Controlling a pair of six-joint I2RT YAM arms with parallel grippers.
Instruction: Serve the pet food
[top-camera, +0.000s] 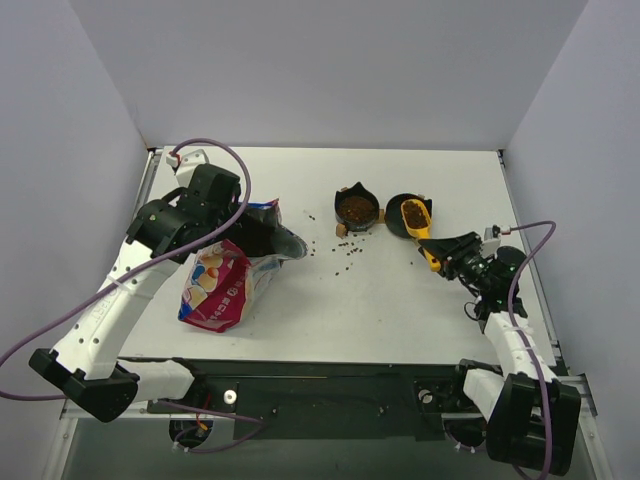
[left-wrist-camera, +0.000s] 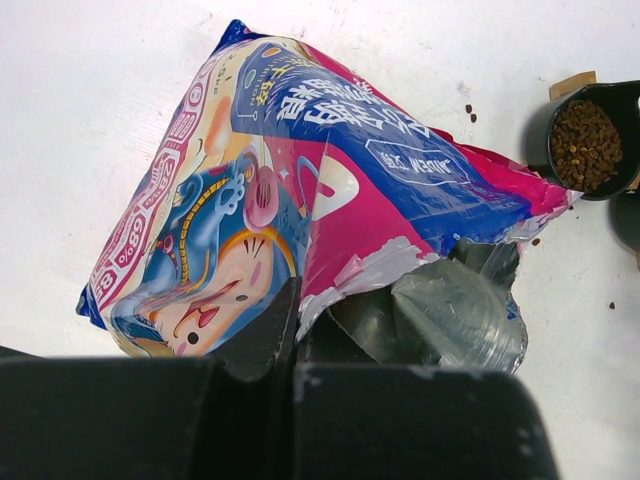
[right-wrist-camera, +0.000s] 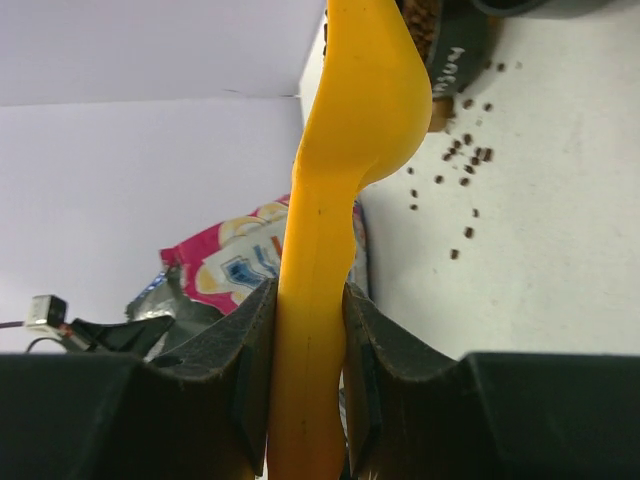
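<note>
The left gripper (left-wrist-camera: 297, 318) is pressed together on the torn, silvery lip of the glossy, crinkled bag (left-wrist-camera: 300, 190), which stands on the white table (top-camera: 400, 310). The right gripper (right-wrist-camera: 308, 330) pinches the flat handle of the smooth yellow scoop (right-wrist-camera: 350, 120). The scoop's rounded cup holds kibble (top-camera: 413, 212) over the black right bowl (top-camera: 393, 223), perhaps touching it. The left bowl (top-camera: 338, 212) is full, and loose pellets (top-camera: 345, 250) lie scattered beside it.

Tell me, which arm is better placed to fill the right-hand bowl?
Right: the right gripper clamps the yellow scoop, loaded with kibble, over the right-hand bowl. The left gripper is shut on the bag's edge.
</note>
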